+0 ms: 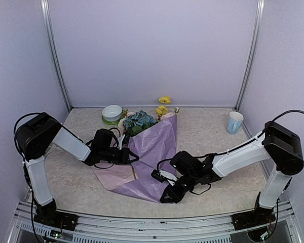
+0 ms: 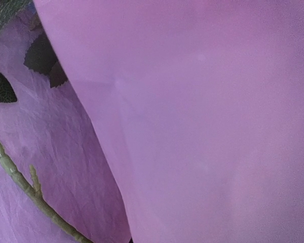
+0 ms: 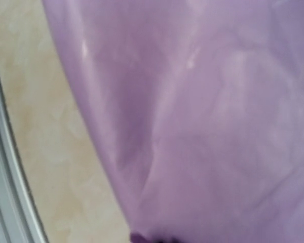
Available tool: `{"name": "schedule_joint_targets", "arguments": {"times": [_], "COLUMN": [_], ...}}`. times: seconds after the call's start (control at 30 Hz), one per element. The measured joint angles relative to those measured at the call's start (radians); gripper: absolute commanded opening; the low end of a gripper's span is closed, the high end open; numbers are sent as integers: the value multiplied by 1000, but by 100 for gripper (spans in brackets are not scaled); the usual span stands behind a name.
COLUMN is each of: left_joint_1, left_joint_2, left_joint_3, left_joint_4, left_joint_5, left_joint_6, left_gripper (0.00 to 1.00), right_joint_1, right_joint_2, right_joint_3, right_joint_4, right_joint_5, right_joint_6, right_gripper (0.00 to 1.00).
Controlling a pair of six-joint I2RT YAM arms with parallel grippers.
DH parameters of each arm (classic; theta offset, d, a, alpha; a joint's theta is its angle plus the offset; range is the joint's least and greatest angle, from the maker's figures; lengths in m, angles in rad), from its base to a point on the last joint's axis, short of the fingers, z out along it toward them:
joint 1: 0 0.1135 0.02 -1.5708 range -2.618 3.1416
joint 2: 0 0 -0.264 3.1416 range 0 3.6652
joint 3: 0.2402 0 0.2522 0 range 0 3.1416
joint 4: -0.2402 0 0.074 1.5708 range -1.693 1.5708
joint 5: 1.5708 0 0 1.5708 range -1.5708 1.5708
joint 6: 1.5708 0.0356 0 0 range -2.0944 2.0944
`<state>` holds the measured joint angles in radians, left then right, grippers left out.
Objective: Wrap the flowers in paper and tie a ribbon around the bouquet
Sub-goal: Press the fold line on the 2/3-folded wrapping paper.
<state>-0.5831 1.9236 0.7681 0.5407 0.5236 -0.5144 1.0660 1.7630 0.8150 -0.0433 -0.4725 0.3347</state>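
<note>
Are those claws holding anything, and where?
The paper: the left gripper is shut on its left fold. The right gripper sits at its near corner, but whether it grips cannot be told.

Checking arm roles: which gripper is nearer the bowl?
Left. The left gripper is on the paper in front of the bowl; the right gripper is farther, at the paper's near edge.
</note>
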Motion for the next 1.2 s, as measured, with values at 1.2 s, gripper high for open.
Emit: {"name": "schedule_joint_targets", "arguments": {"times": [1.2], "left_joint_1": [9], "left_joint_2": [-16], "left_joint_3": [-6], "left_joint_4": [-7], "left_joint_5": [-21], "left_joint_6": [6], "left_gripper": [0], "right_joint_1": [-13], "right_joint_2": [140], "right_joint_3": [185], "right_joint_4": [-66], "right_joint_5": [-71], "right_joint_6": [-26], "right_gripper": [7]}}
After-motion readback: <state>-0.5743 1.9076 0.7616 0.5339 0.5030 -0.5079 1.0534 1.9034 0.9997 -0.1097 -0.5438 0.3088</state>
